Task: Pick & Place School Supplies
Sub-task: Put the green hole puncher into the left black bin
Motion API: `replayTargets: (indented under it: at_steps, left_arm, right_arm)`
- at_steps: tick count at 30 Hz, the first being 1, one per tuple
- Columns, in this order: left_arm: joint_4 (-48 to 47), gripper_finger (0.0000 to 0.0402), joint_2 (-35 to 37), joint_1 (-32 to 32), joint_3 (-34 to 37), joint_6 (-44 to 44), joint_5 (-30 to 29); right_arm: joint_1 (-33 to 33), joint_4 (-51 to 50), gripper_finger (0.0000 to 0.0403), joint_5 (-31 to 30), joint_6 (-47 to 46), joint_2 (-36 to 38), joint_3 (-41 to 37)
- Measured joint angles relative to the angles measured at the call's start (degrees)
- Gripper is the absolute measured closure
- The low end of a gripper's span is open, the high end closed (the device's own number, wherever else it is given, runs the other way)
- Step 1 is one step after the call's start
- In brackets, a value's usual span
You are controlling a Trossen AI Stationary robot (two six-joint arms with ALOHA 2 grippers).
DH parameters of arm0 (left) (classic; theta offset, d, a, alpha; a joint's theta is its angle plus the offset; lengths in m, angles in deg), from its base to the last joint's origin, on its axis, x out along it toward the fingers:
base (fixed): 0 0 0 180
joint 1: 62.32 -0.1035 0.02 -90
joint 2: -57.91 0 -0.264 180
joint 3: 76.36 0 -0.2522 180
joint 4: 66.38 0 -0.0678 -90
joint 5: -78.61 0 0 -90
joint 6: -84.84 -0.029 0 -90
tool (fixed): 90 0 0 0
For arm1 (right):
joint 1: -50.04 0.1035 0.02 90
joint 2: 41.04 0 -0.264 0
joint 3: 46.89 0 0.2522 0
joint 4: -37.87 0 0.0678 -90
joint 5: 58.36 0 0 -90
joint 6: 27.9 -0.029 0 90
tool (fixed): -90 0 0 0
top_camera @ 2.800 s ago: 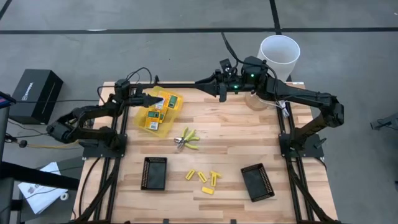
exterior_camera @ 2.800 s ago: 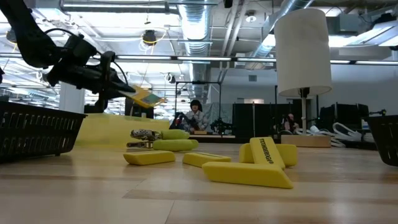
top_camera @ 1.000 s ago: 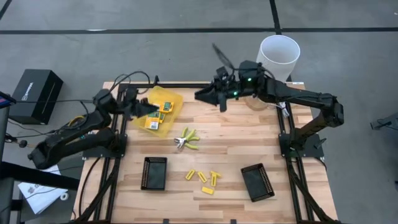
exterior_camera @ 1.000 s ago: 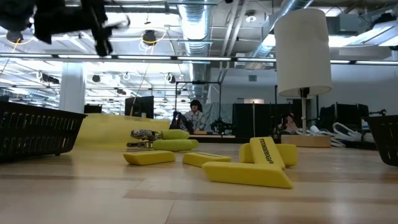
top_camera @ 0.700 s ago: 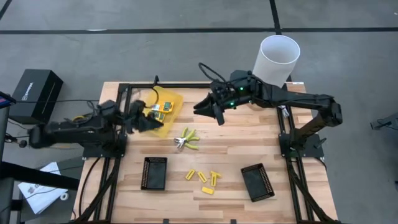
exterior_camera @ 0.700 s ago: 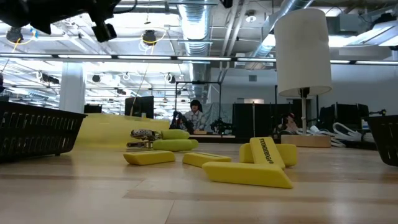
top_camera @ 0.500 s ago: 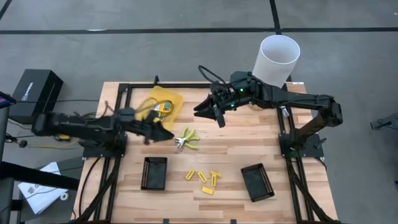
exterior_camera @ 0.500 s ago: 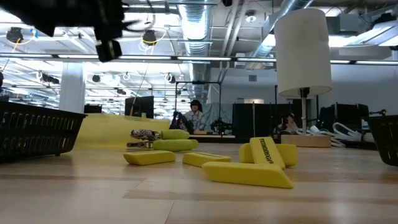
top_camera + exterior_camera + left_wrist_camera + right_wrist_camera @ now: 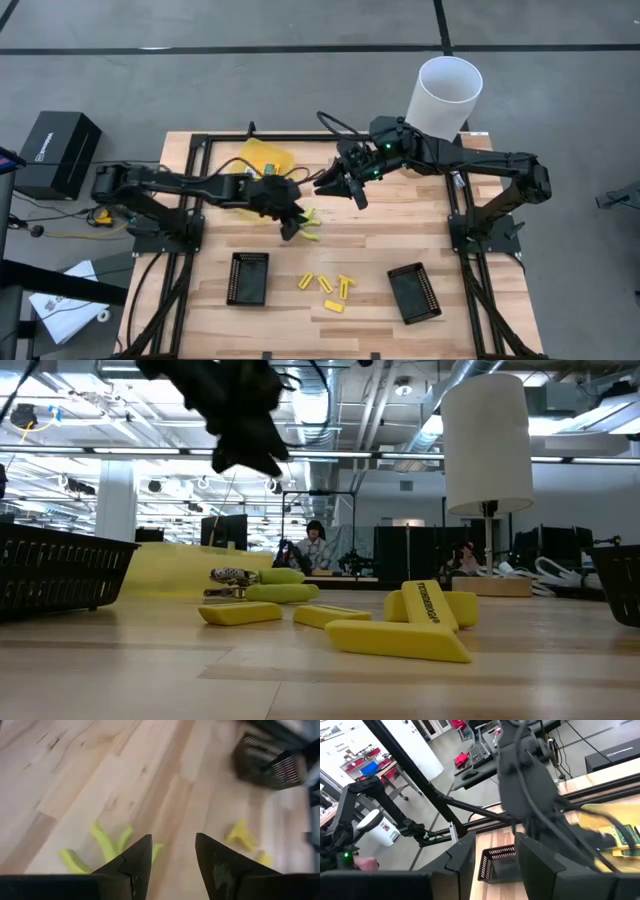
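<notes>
Two plier-like tools with yellow-green handles [image 9: 309,221] lie flat at the table's middle; they also show in the left wrist view [image 9: 106,846] and the low view [image 9: 258,586]. My left gripper [image 9: 291,222] hovers open just left of and above them, empty; the wrist view [image 9: 172,862] shows the gap. Several yellow stubby pieces [image 9: 326,286] lie nearer the front edge. The packets [image 9: 621,836] lie in the translucent yellow container [image 9: 260,160], partly hidden by my left arm. My right gripper [image 9: 346,187] is open and empty, in the air right of the container.
A black tray [image 9: 249,277] sits front left and another black tray [image 9: 414,292] front right. A lamp with a white cylindrical shade [image 9: 448,90] stands at the far right corner. Bare wood lies between the tools and the right-hand tray.
My left gripper has swung from above the yellow container toward the table's right and near side, and now hangs open over the plier-like tools. My right gripper has come a little toward the near edge. The tools, the pieces and the trays have stayed where they were.
</notes>
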Motion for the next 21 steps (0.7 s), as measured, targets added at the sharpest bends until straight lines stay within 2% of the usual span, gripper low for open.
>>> replayTargets:
  at_steps: [7, 16, 21]
  left_arm:
    - [-0.95, 0.0254, -6.90, -0.01, -1.46, -0.13, -0.03]
    - [-0.91, 0.0254, -10.71, -1.40, -1.48, -0.21, -0.55]
    - [-1.01, 0.0254, -11.59, -3.07, -1.48, -1.86, -3.19]
  right_arm:
    - [0.76, -0.03, 0.0274, 1.06, 1.47, 0.00, -0.01]
    - [0.70, 1.20, 0.0274, 1.66, 2.38, 0.99, -0.05]
    - [0.72, 1.35, 0.0274, 1.70, 2.39, 1.13, -0.03]
